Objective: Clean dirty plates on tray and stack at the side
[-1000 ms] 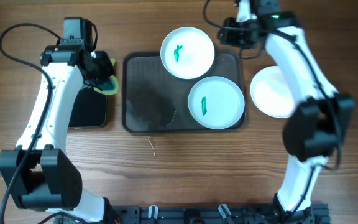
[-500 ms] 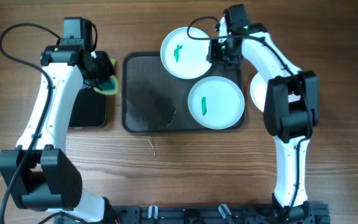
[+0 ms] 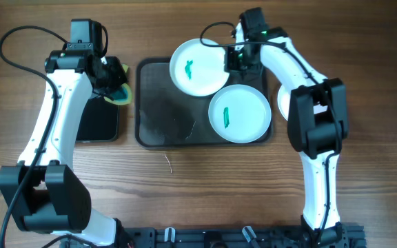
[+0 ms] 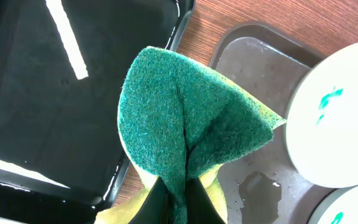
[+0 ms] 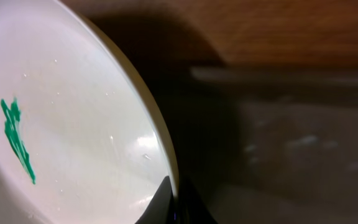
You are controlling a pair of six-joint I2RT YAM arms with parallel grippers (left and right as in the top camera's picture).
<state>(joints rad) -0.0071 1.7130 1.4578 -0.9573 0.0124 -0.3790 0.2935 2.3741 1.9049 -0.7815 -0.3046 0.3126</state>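
Note:
The dark tray (image 3: pixel 157 103) holds two plates. The white upper plate (image 3: pixel 198 67) bears a green smear, and its right rim is pinched by my right gripper (image 3: pixel 229 60), which is shut on it. The right wrist view shows that plate (image 5: pixel 73 124) tilted, with the smear (image 5: pixel 17 140) on its face and the gripper (image 5: pixel 174 199) clamped on the rim. A second smeared plate (image 3: pixel 239 114) lies at the tray's right front. My left gripper (image 3: pixel 116 86) hovers left of the tray, shut on a folded green-and-yellow sponge (image 4: pixel 191 118).
A glossy black tray (image 3: pixel 98 120) lies under the left arm, left of the dark tray. Another white plate (image 3: pixel 283 102) rests on the table right of the tray, mostly hidden by the right arm. A wet patch (image 4: pixel 260 190) marks the tray floor.
My right arm came down to the upper plate and its jaws closed on the rim. That plate shifted slightly left and forward. The left arm stayed still.

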